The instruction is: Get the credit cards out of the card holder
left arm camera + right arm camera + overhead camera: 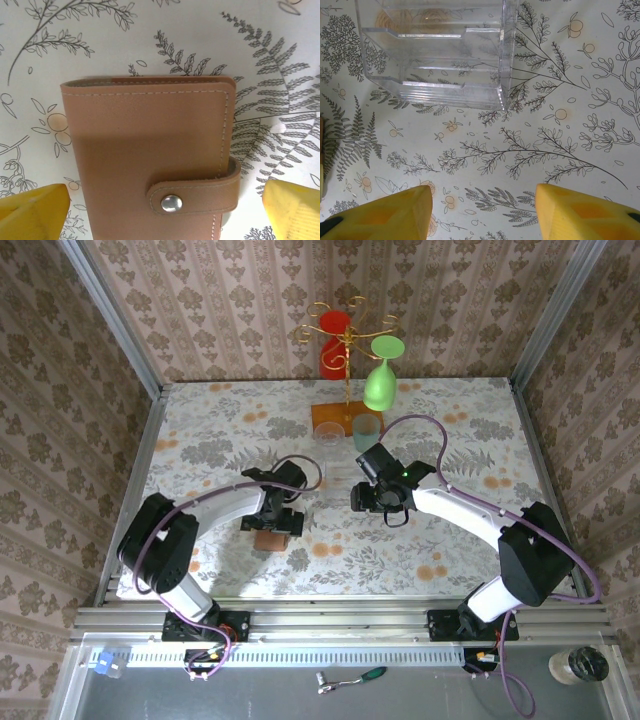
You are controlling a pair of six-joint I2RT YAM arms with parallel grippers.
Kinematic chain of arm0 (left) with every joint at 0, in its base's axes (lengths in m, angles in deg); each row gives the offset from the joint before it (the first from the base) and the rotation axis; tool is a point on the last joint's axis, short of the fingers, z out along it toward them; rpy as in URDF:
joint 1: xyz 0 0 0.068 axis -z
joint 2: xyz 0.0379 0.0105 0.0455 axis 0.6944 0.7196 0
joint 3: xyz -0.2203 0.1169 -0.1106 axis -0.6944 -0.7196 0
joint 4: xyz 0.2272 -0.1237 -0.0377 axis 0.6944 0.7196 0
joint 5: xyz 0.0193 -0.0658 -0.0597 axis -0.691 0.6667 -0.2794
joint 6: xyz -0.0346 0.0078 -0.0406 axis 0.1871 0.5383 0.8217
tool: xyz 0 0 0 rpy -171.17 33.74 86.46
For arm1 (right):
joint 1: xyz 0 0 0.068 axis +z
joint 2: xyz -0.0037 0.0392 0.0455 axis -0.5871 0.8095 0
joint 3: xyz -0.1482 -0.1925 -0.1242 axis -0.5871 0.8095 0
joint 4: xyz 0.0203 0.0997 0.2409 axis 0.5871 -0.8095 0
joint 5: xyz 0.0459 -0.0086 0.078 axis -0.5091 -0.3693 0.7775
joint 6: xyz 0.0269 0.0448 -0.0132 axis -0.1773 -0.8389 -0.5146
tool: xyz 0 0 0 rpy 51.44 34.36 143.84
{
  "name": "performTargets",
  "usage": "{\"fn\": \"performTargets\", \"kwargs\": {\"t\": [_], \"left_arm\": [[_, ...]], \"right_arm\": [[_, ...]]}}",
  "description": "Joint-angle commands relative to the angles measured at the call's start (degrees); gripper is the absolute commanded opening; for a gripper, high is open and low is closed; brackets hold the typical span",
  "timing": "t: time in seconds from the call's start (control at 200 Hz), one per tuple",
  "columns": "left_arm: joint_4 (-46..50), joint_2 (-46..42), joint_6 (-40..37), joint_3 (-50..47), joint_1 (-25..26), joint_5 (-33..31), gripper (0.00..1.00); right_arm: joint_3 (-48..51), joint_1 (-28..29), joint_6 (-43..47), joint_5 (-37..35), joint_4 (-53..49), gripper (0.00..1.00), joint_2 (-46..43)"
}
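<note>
**Operator:** State the position of the card holder (150, 145).

**Technician:** It lies flat on the tablecloth (545, 125), left of centre and toward the near edge, directly under the left gripper (165, 215). It is folded shut. The strap (200, 192) is fastened by its stud (171, 203). The credit cards are judged to be inside.

**Operator:** Gripper condition?

**Technician:** Left gripper: jaws fully apart. The yellow fingers (32, 212) stand one on each side of the holder, and contact cannot be confirmed. Right gripper (485, 215): jaws apart with nothing between them, over bare cloth right of centre. A clear tray (432, 92) stands just beyond it on the far side.

**Operator:** List the hazards.

**Technician:**
1. Closing across the folded holder would clamp the covers together, so no card could be drawn out.
2. The stud must be released first. Pulling the strap without holding the body down would probably drag or lift the whole holder.
3. The cloth looks smooth. A one-sided push could slide or turn the holder out from between the jaws.
4. Thin cards may come out together or drop once the covers open.

**Operator:** Markings?

**Technician:** The leather face carries stitching and the plain metal stud. It has no brand, label or lettering that can be read.
</note>
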Motion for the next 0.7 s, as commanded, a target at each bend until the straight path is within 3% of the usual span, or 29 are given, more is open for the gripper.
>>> {"fn": "performTargets", "kwargs": {"t": [0.0,0.175,0.425,0.695], "left_arm": [[-0.26,-0.17,1.03,-0.67,-0.39,1.1,1.0],[-4.28,-2.39,0.61,-4.32,-2.71,5.21,0.99],[-4.26,-1.75,-1.22,-4.94,-4.77,4.46,0.97],[-4.06,-1.8,-2.16,-3.62,-4.49,5.78,0.83]], "right_arm": [[-1.03,0.45,-0.91,0.01,-0.91,0.57,0.21],[-0.82,0.54,-0.93,0.13,-0.67,0.57,0.41],[-0.72,0.71,-0.91,0.17,-0.64,0.58,0.57],[-0.63,0.71,-0.91,-0.05,-0.82,0.58,0.06]]}}
